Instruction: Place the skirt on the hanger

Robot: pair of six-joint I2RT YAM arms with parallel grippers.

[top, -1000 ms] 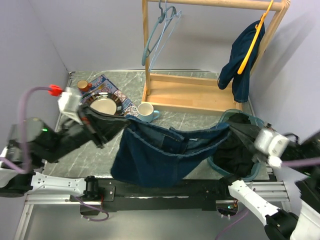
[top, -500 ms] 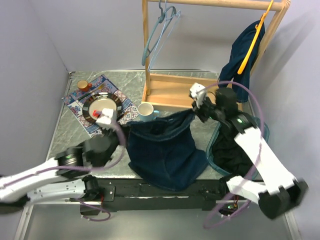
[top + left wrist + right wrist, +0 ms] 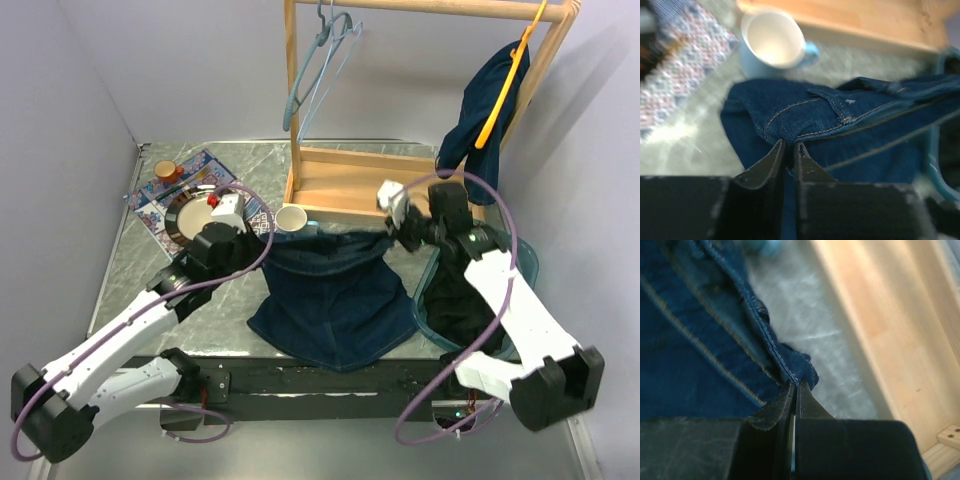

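Note:
A dark blue denim skirt (image 3: 335,295) is stretched between my two grippers above the table, its hem draped toward the front edge. My left gripper (image 3: 258,243) is shut on the waistband's left corner (image 3: 785,131). My right gripper (image 3: 392,235) is shut on the waistband's right corner (image 3: 795,374). An empty teal hanger (image 3: 315,70) hangs on the wooden rack's top bar (image 3: 430,8), behind and above the skirt. An orange hanger (image 3: 505,75) at the rack's right end carries another dark blue garment (image 3: 485,115).
The wooden rack's base (image 3: 385,185) lies just behind the skirt. A light blue mug (image 3: 291,220) stands by the left gripper. A plate (image 3: 195,210) on a patterned mat and a small cup (image 3: 165,170) sit far left. A teal basket (image 3: 470,300) of dark clothes is at right.
Both arms moved down and carried the skirt's waistband lower over the table. The skirt now hangs narrower, between the mug and the basket.

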